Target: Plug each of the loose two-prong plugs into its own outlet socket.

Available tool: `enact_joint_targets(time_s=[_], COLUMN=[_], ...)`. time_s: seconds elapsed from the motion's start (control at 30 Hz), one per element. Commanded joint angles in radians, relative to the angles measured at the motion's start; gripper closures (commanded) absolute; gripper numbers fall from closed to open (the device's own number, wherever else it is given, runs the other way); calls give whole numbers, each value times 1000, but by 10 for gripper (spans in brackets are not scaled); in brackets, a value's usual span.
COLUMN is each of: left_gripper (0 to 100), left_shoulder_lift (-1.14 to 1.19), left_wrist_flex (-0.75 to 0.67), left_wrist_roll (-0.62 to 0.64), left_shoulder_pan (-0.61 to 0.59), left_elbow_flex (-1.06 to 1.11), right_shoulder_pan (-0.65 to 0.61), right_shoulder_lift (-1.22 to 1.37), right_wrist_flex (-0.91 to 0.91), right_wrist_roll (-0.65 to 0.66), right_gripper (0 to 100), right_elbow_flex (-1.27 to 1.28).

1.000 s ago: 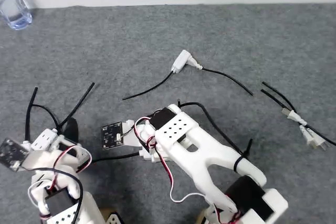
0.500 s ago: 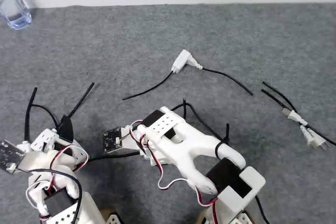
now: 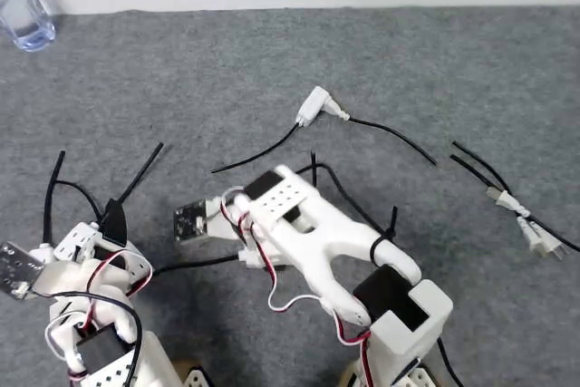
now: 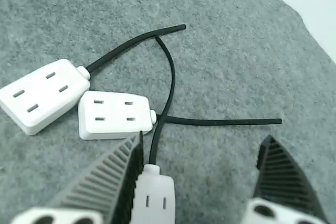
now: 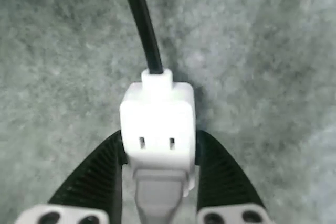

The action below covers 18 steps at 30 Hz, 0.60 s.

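Low over the grey bench [image 3: 181, 70], right gripper [image 5: 159, 148], jaws clenched on a white single socket [image 5: 157, 121]. Left gripper [image 4: 203, 141], jaws released, above three outlet blocks [image 4: 115, 115]. Loose plug [image 3: 541, 240] lies well apart.

Near the desk's front left corner three white sockets [image 4: 115, 115] lie flat, slots up, close together, each on a black cord. A further socket [image 5: 157, 114], cord trailing, sits clamped in the right gripper [image 5: 157, 140]. A white plug [image 3: 314, 106] lies mid-desk; two loose plugs [image 3: 524, 220] rest by the right edge.
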Motion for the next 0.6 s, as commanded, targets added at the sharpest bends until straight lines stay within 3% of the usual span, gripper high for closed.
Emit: enact_joint_targets(time_s=[0.0, 0.23, 0.57], left_gripper=[671, 671, 671], left_shoulder_lift=[-11, -11, -11], left_wrist_flex=[-29, -29, -29], left_wrist_roll=[-5, -5, -5], left_shoulder_pan=[-2, -2, -2], left_elbow_flex=[-12, -12, -12], right_shoulder_pan=[62, 171, 387], right_shoulder_lift=[-7, -2, -2], right_wrist_flex=[85, 148, 44], right_wrist_roll=[9, 175, 250], right_gripper=[991, 991, 991], right_elbow_flex=[-190, -318, -394])
